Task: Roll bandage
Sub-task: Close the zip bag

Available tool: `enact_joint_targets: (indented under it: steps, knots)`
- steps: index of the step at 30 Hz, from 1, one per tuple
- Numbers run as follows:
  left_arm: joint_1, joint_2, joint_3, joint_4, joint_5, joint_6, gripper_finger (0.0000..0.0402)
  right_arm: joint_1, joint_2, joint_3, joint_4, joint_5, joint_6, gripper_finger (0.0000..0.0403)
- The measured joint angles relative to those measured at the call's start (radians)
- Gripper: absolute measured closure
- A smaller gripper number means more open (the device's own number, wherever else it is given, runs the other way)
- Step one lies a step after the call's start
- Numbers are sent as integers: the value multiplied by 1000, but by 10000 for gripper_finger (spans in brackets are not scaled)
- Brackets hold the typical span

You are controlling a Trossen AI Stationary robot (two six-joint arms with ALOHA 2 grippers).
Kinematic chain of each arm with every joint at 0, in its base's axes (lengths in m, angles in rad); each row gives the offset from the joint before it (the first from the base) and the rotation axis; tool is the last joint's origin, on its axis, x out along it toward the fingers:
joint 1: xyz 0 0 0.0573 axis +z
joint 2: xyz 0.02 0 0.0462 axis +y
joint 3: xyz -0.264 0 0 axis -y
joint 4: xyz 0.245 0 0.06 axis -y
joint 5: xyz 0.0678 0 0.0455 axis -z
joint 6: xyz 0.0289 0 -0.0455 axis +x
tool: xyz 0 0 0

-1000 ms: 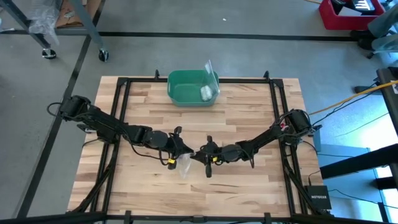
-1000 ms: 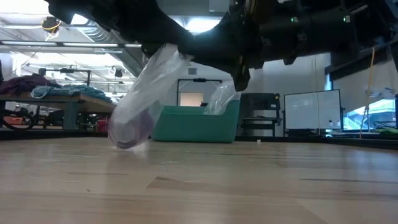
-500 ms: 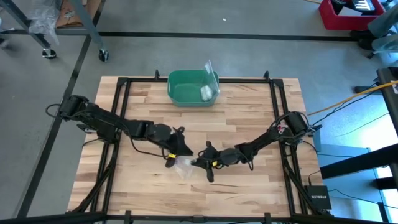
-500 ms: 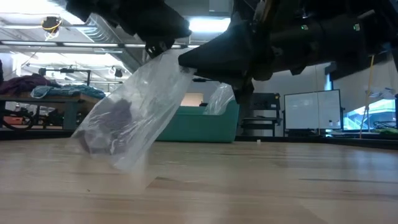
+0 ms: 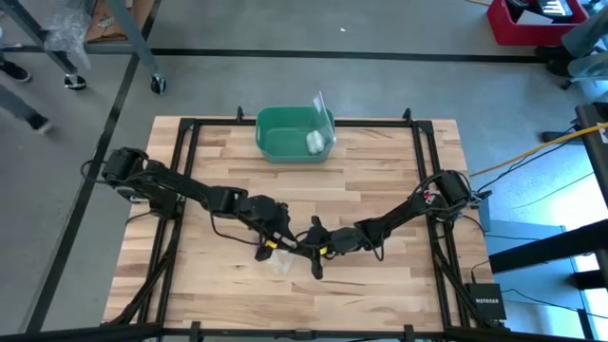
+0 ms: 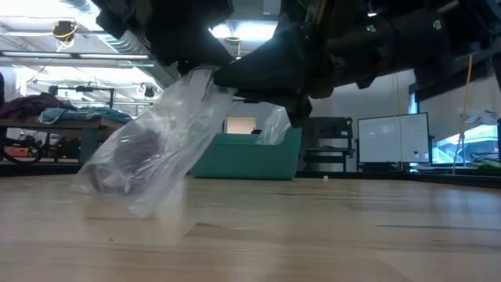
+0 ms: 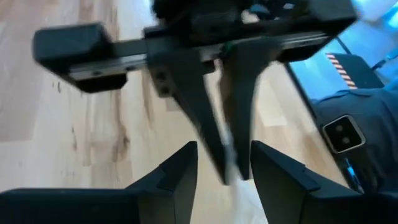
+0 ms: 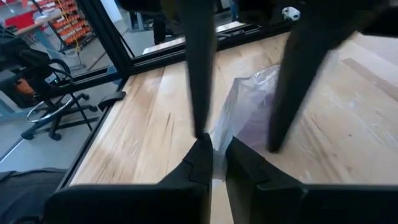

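Near the middle of the table [image 5: 380,161], the two grippers meet over a clear plastic bag [image 6: 149,157]. The bandage [image 6: 129,160] is inside this bag, seen as a dark purple lump in its lower end, and that end rests on the wood. The green bin [image 5: 294,133] stands well apart at the far edge, with a small white roll in it.

The right gripper [image 8: 214,155] has its fingers pressed together on the top edge of the bag, so it alone carries the bag now. The left gripper [image 7: 224,165] stands with its fingers apart, one on each side of the right gripper's tip, and it holds nothing.

The step in hand seems to be taking the bandage out of the bag before any rolling can start. To do it well, I think the right gripper should keep a firm pinch and not lift higher, because the film is thin and slippery and can slide out. The left gripper needs to take the opposite lip of the mouth, only one layer of the film, and pull gently sideways to open it. If it catches both layers, the mouth remains closed. Whether the mouth is sealed I cannot tell. Slow moves are better, since the bag swings easily and the bandage may fall out in a heap.
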Motion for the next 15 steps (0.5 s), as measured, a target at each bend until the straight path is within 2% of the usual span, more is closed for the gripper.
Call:
enact_joint_targets:
  steps: [7, 10, 13, 15]
  knots:
    - [-10, 3, 0, 6, 4, 7, 283, 0, 0, 29, -54, -3, -4, 362]
    - [-12, 3, 0, 1, 0, 30, 320, 0, 0, 33, -58, -5, -4, 372]
    - [-15, 3, 0, -5, -5, 68, 376, 0, 0, 33, -60, -5, -4, 374]
    - [-17, 3, 0, -4, -11, 87, 393, 0, 0, 33, -59, -2, -2, 366]
